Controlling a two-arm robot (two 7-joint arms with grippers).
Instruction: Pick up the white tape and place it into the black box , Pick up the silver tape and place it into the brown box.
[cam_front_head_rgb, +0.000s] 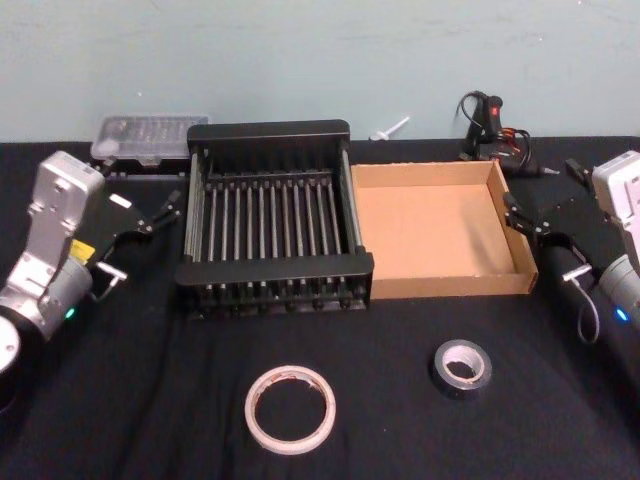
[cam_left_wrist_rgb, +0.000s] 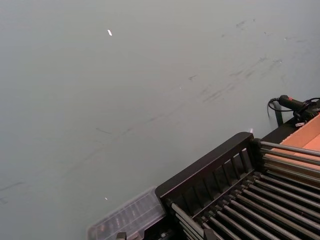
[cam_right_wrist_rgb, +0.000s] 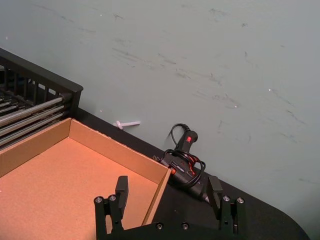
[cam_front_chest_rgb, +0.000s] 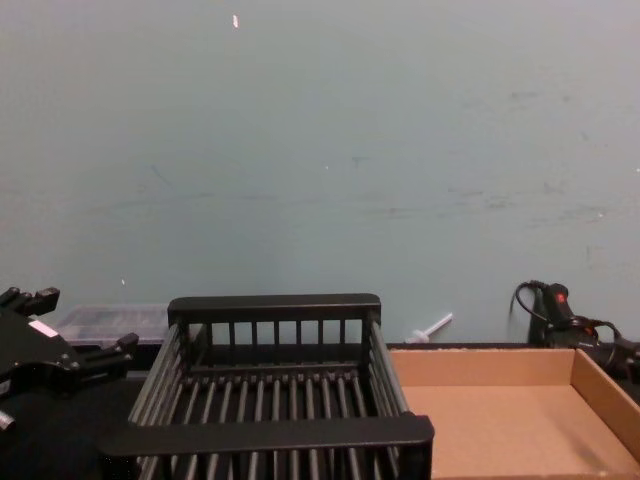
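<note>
The white tape (cam_front_head_rgb: 290, 408) lies flat on the black cloth near the table's front, left of centre. To its right lies the silver tape (cam_front_head_rgb: 462, 367), a smaller grey roll. Behind them the black box (cam_front_head_rgb: 272, 215) and the brown box (cam_front_head_rgb: 440, 230) stand side by side, and I see nothing inside either. My left gripper (cam_front_head_rgb: 162, 213) hovers open beside the black box's left wall, also seen at the lower left of the chest view (cam_front_chest_rgb: 80, 322). My right gripper (cam_front_head_rgb: 542, 188) hangs open over the brown box's right wall (cam_right_wrist_rgb: 155, 192), its fingers (cam_right_wrist_rgb: 121, 187) spread wide and holding nothing.
A clear plastic case (cam_front_head_rgb: 150, 135) sits at the back left. A black glue gun with cables (cam_front_head_rgb: 490, 125) and a small white piece (cam_front_head_rgb: 390, 127) lie at the back right. A pale green wall closes off the table's far edge.
</note>
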